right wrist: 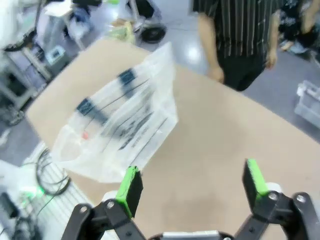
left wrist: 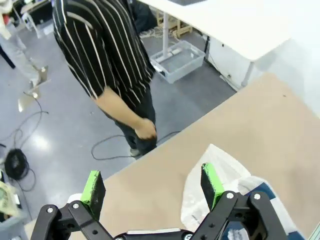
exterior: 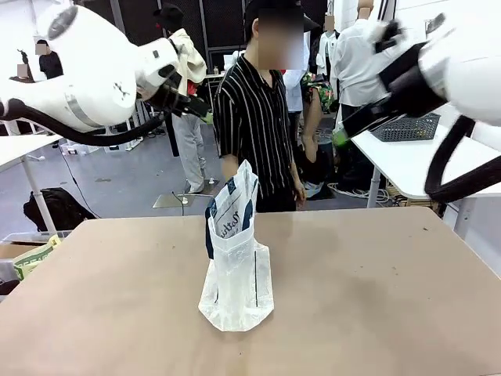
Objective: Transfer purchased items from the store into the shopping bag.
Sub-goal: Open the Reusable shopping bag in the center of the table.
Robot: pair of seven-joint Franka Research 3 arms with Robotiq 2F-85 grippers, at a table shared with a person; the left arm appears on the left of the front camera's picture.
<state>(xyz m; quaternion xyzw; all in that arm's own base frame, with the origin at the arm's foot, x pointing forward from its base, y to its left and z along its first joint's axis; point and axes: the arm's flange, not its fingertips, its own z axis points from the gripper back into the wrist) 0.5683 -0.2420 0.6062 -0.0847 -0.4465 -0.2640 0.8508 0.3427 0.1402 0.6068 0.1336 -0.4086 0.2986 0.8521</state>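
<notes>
The shopping bag (exterior: 235,262) stands upright in the middle of the brown table, translucent white with navy handles and lettering. It also lies under my left gripper (left wrist: 152,185), low right as the bag (left wrist: 225,172), and ahead of my right gripper (right wrist: 192,182) as the bag (right wrist: 120,117) with a small red label. Both grippers are open with nothing between their green pads. High over the table's far side hang the left gripper (exterior: 188,102) and the right gripper (exterior: 343,135). The purchased items are out of view.
A person in a black striped shirt (exterior: 254,117) stands at the far edge, hand (left wrist: 145,129) hanging down. A dark mesh basket (exterior: 407,127) sits on a white table at back right. A box with a yellow-green packet (exterior: 31,258) stands left of the brown table (exterior: 376,298).
</notes>
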